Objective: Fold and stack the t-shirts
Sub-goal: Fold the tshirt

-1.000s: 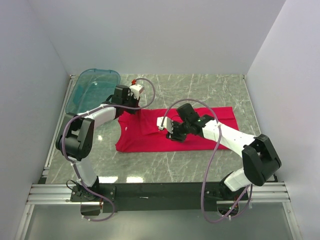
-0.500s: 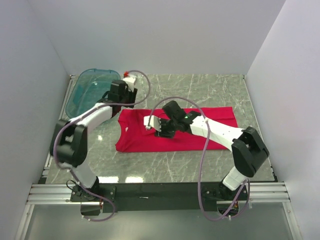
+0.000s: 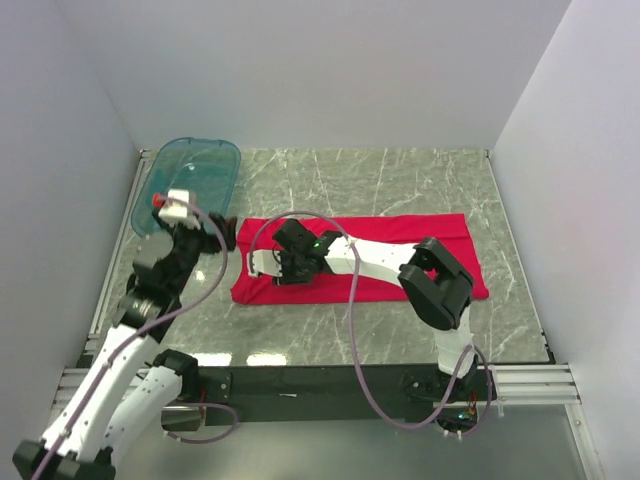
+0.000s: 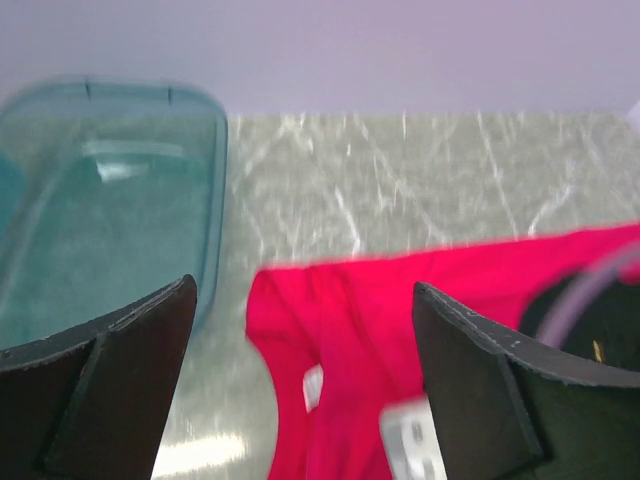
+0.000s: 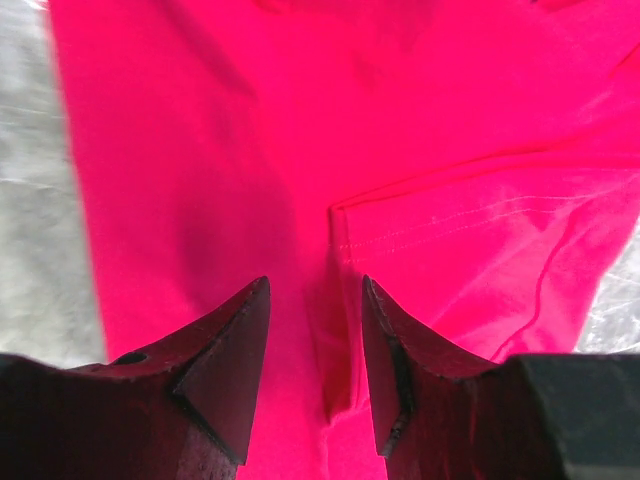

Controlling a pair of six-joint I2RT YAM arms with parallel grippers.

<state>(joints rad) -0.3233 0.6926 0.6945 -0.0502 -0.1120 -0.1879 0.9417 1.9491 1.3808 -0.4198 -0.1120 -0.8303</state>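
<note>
The red t-shirt lies folded into a long strip across the middle of the marble table, its left end showing in the left wrist view. My right gripper reaches across it to its left part. In the right wrist view the jaws stand open, part way apart just above the cloth, with a raised fold below a stitched hem lying loose between them. My left gripper hangs wide open beside the shirt's left end, and nothing is between its fingers.
A translucent teal tub stands at the back left corner, also seen in the left wrist view. White walls close the table on three sides. Bare marble lies behind and in front of the shirt.
My left gripper has opened wide and pulled back from the shirt's left end up and to the left. My right gripper has slid left across the shirt, jaws unchanged.
</note>
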